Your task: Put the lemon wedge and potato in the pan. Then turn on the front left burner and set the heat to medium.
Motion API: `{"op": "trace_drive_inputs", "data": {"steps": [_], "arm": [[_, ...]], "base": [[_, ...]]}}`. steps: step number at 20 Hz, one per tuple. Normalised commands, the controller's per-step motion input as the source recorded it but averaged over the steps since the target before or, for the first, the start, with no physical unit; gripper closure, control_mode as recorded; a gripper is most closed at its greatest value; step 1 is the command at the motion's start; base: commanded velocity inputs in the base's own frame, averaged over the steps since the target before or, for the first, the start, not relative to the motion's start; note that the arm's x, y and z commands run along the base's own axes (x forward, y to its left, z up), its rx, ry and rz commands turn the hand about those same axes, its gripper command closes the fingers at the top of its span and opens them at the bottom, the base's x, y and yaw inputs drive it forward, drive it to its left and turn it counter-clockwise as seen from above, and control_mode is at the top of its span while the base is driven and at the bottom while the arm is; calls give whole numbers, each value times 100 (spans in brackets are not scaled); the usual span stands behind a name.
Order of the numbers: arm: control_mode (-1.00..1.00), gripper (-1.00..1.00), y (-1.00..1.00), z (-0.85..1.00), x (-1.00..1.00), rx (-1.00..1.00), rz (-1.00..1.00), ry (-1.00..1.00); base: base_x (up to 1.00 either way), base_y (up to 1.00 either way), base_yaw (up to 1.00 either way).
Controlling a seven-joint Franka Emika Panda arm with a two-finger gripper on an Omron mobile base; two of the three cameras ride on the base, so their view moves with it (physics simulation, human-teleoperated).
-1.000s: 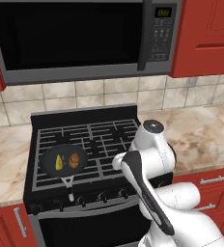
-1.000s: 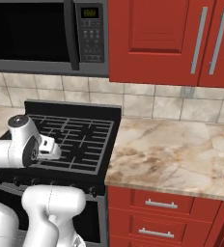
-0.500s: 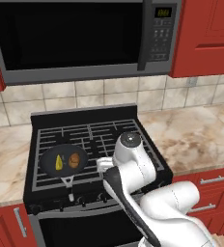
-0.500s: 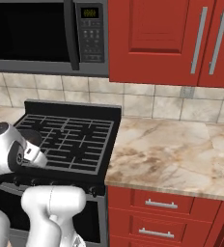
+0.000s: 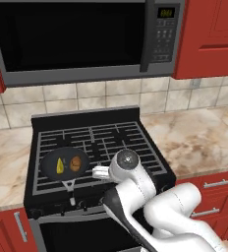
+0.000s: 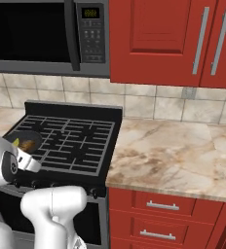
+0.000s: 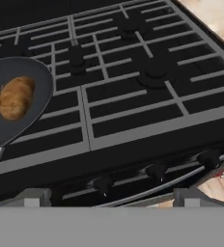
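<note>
Fingers (image 7: pixel 109 198) spread wide, stove knobs (image 7: pixel 156 171) just ahead

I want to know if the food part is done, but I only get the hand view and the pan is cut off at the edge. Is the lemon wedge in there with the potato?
Observer: Yes. In the left base view the lemon wedge lies in the pan, just left of the potato.
Operator: What is above the stove?
Observer: A microwave hangs over the stove.
Operator: And what is on the right of it?
Observer: Red drawers sit under the marble counter.
</note>
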Motion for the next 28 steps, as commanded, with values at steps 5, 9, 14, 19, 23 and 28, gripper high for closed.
{"op": "trace_drive_inputs", "data": {"steps": [5,9,14,19,23,28], "arm": [[-100,-100,44,-4,-33,0,2,-21],[-100,-100,23,-17,-79,0,3,-18],[-100,-100,0,-16,-81,0,4,-22],[-100,-100,0,-42,-53,0,7,-19],[-100,-100,0,-23,-12,-2,7,-22],[-100,-100,0,0,6,-7,14,-15]], "base": [[0,0,0],[0,0,0],[0,0,0],[0,0,0],[0,0,0],[0,0,0]]}}
